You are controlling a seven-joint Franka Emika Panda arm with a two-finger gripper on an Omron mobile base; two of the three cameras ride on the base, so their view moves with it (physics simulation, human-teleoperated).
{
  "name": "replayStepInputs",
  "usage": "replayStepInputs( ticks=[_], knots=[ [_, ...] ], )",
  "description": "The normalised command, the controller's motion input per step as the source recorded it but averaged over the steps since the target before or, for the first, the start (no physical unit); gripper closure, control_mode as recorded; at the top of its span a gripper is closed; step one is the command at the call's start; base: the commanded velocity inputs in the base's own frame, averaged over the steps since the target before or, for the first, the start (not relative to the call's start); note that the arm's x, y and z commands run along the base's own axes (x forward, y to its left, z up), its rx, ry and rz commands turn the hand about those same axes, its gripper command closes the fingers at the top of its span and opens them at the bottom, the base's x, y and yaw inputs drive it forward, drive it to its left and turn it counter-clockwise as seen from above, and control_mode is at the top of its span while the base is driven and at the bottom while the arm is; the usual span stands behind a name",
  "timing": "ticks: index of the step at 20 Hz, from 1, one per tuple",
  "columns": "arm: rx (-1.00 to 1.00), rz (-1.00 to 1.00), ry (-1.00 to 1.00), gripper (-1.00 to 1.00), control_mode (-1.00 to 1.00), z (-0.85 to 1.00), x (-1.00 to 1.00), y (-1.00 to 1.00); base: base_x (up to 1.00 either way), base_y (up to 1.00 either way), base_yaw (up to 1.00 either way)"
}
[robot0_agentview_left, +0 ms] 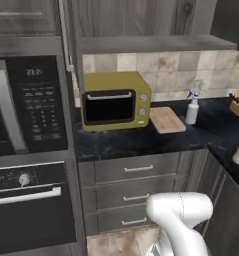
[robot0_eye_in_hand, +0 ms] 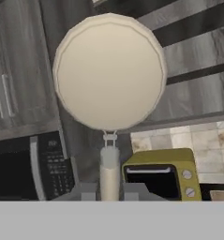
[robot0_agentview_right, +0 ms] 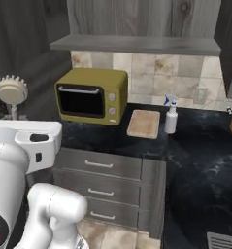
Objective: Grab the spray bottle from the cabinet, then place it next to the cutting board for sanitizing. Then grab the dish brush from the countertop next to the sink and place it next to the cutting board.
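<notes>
In the hand view my gripper [robot0_eye_in_hand: 109,192] is shut on the thin handle of the dish brush [robot0_eye_in_hand: 108,72], whose round cream head stands up straight ahead of the fingers. The same brush [robot0_agentview_right: 11,91] shows at the far left of the right base view, raised above my white arm and well left of the toaster oven. The spray bottle [robot0_agentview_left: 192,106] [robot0_agentview_right: 171,115], off-white with a blue trigger, stands upright on the black countertop [robot0_agentview_left: 141,140] just right of the tan cutting board [robot0_agentview_left: 167,120] [robot0_agentview_right: 144,123].
A yellow toaster oven [robot0_agentview_left: 116,100] [robot0_agentview_right: 91,96] sits left of the board, under the grey cabinet shelf [robot0_agentview_left: 146,44]. The built-in microwave [robot0_agentview_left: 26,105] fills the dark column at left. A knife block [robot0_agentview_left: 238,104] stands at the far right. Drawers run below the counter.
</notes>
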Motion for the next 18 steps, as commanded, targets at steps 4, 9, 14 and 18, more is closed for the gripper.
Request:
replayStepInputs(
  ticks=[4,9,14,18],
  knots=[
    [0.0,0.0,0.0,1.0,1.0,0.0,0.0,0.0,0.96,-0.34,-0.02],
    [0.0,0.0,0.0,1.0,1.0,0.0,0.0,0.0,1.0,0.02,-0.09],
    [0.0,0.0,0.0,1.0,1.0,0.0,0.0,0.0,1.0,-0.15,-0.06],
    [0.05,-0.12,0.06,1.0,-1.0,-0.06,0.53,-0.06,0.25,-0.05,-0.02]
  ],
)
